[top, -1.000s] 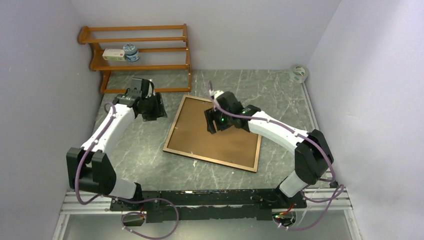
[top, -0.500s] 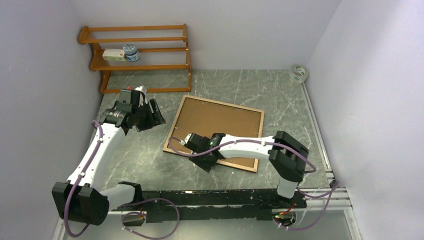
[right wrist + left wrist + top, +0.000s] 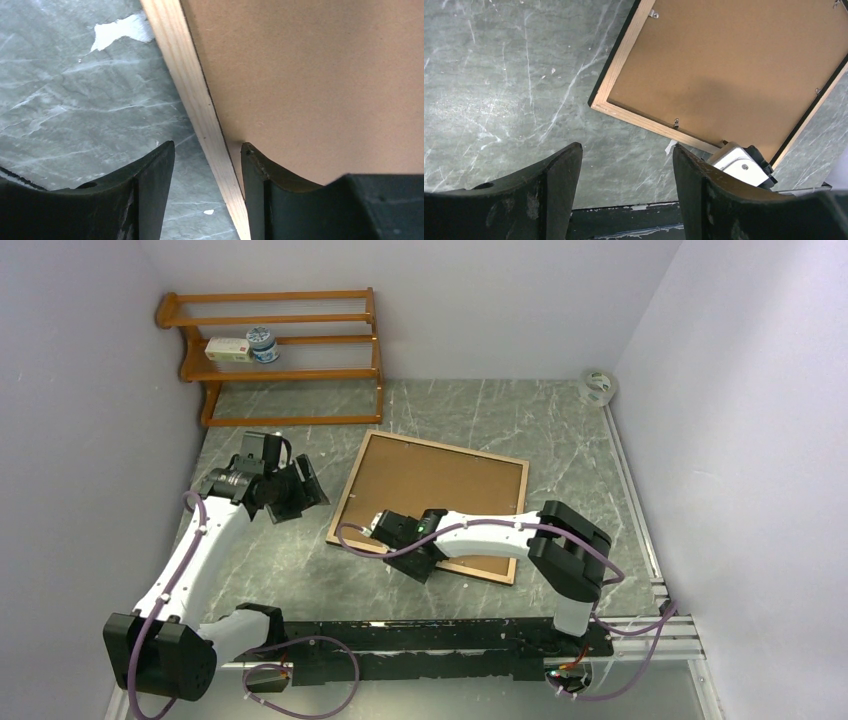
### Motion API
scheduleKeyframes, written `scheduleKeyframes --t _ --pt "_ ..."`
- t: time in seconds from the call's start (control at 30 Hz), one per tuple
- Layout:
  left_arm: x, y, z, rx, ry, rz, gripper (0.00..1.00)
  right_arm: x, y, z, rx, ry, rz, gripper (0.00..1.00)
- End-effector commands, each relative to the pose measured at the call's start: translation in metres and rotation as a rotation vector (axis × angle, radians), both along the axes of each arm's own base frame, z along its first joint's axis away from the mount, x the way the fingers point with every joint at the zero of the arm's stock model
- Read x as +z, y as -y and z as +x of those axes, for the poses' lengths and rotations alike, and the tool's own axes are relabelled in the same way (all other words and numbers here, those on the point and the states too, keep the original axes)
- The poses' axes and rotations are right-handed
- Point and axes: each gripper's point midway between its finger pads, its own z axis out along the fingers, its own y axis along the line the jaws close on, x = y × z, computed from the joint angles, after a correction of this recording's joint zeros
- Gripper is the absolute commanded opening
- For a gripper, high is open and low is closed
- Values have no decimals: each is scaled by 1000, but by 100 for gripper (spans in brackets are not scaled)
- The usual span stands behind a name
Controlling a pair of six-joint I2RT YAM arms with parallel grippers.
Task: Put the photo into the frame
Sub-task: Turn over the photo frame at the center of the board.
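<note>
Since a second ago the right arm has swung from above the middle of the frame (image 3: 623,50) down to its near edge, and the left arm has pulled back a little toward the near side; the frame itself has not shifted.

It lies face down on the desk (image 3: 470,410), brown back up, turned a little so that one corner points toward the shelf rack (image 3: 280,350).

At the near edge, toward the near-left corner, the right end effector (image 3: 415,560) sits low over the frame. The right wrist view shows its jaws apart and straddling the pale wooden rim: one finger is over the bare desk, the other over the brown board (image 3: 325,75) just inside the rim. A gap shows on each side of the rim, so nothing is gripped. Whether the fingertips touch the desk or the board I cannot tell. A small white patch (image 3: 120,30) lies on the desk just beside the rim.

To the left of the frame, apart from it, the left end effector (image 3: 297,488) hangs over bare desk. Its jaws are wide and empty, and its camera looks across at the frame's near-left corner.
</note>
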Motion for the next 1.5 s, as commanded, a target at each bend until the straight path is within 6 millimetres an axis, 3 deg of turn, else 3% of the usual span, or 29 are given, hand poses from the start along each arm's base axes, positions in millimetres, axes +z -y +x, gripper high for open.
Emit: scheduleKeyframes --t 0.0,0.17,0.37,0.57,0.77,0.97,1.13,1.23,1.47 --pt "4 -2 5 47 11 -6 71 6 -16 -6 52 -45 73 52" --pt "-14 0 -4 108 -26 -48 72 4 -21 -14 120 -83 102 41" --pt "-36 4 -8 160 -46 -95 74 10 -28 2 94 -8 110 30" --pt "-50 24 -6 125 -39 -209 79 44 -45 9 87 57 241 20" --pt "-66 43 -7 93 -44 -327 85 73 -61 4 95 32 346 15" --pt "-71 45 -7 77 -11 -346 93 86 -78 -3 64 -24 424 14" --pt "-62 68 5 12 91 -511 90 105 -98 -8 86 -65 498 14" --pt "-64 71 6 13 117 -542 89 113 -108 -8 87 -85 525 14" --pt "-35 65 18 82 245 -585 84 131 -127 -6 68 -110 576 15"
